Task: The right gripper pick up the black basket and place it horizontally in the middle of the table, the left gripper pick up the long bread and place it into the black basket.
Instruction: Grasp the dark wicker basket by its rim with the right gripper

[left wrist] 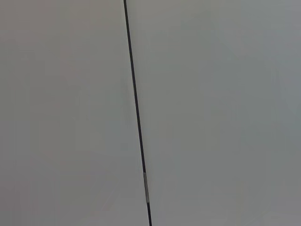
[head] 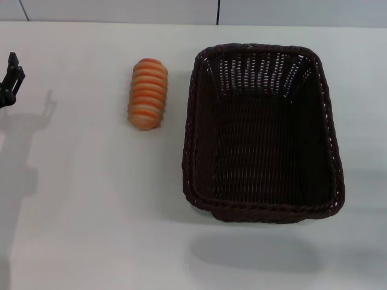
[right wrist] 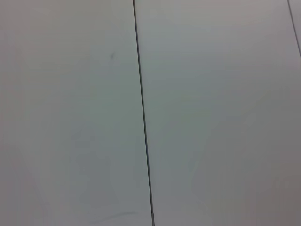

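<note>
The black basket (head: 263, 133) stands on the white table (head: 91, 211) right of the middle, empty, with its long side running away from me. The long bread (head: 147, 93) lies on the table just left of the basket, apart from it, also pointing away from me. My left gripper (head: 12, 78) shows only as black fingers at the far left edge of the head view, well left of the bread and holding nothing. My right gripper is out of view. Both wrist views show none of the task's things.
The table's far edge meets a pale wall (head: 121, 9) at the back. The left wrist view shows a plain grey surface with a dark seam (left wrist: 137, 117); the right wrist view shows the same kind of seam (right wrist: 143, 117).
</note>
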